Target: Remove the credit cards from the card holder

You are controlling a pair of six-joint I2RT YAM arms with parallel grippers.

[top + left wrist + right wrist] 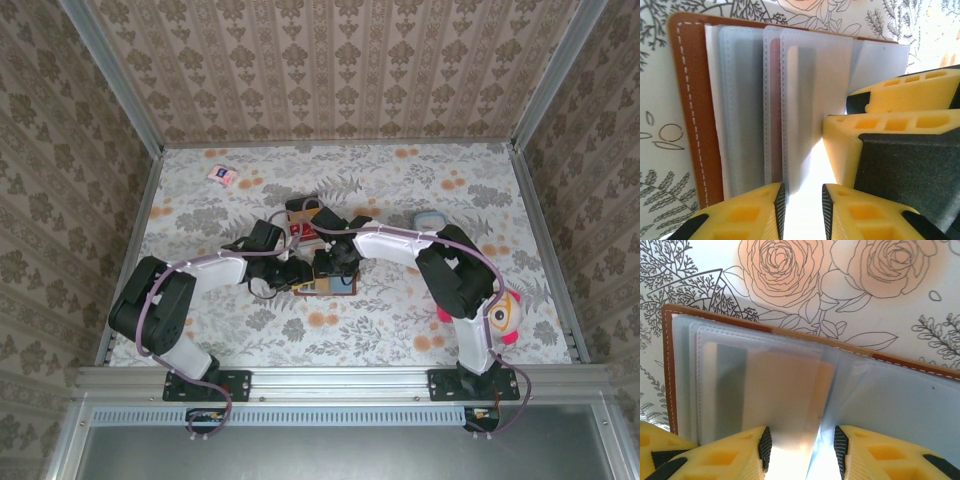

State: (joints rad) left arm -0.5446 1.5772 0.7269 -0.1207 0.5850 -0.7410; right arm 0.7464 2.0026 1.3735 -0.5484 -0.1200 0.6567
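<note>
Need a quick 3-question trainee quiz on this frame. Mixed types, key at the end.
1. True or false: the card holder is folded shut.
2. Multiple choice: where does the pink-and-white packet lie? A) near the far left corner of the table; B) inside the card holder; C) at the near edge, by the arm bases.
3. Short answer: what colour are the finger pads of the left gripper?

Key: 1) False, it lies open with its translucent sleeves showing. 2) A. 3) Yellow.

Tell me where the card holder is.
The card holder lies open mid-table in the top view, under the left end effector and right end effector.
</note>
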